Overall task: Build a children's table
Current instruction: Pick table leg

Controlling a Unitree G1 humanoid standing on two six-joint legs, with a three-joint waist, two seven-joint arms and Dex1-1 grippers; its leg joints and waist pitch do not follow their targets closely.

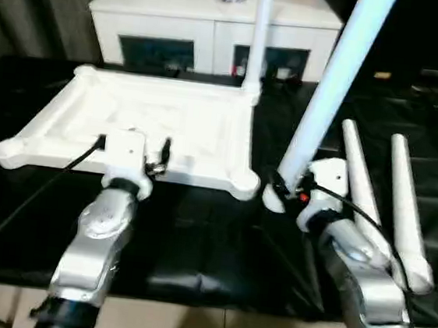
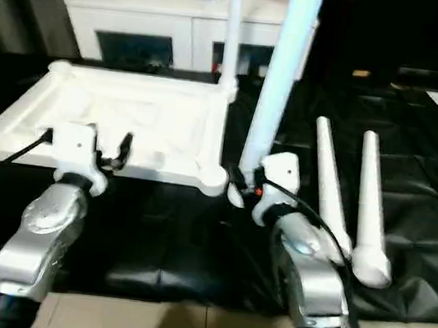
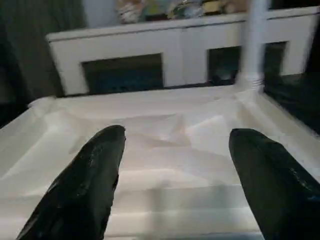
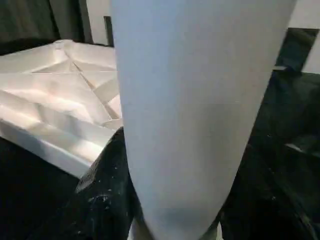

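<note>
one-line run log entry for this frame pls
stage: leg fitting | table top: ribbed side up, one leg upright at far right corner | right gripper: holds leg | left gripper: open over top | spare legs: two

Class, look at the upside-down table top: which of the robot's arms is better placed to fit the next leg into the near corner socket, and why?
Right. Its tool already grips a leg, tilted up beside the top's near right corner. The left tool hangs open and empty over the table top.

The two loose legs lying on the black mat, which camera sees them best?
The left eye view: both loose legs lie there side by side, full length, beside the right arm. The right eye view shows them equally whole.
</note>
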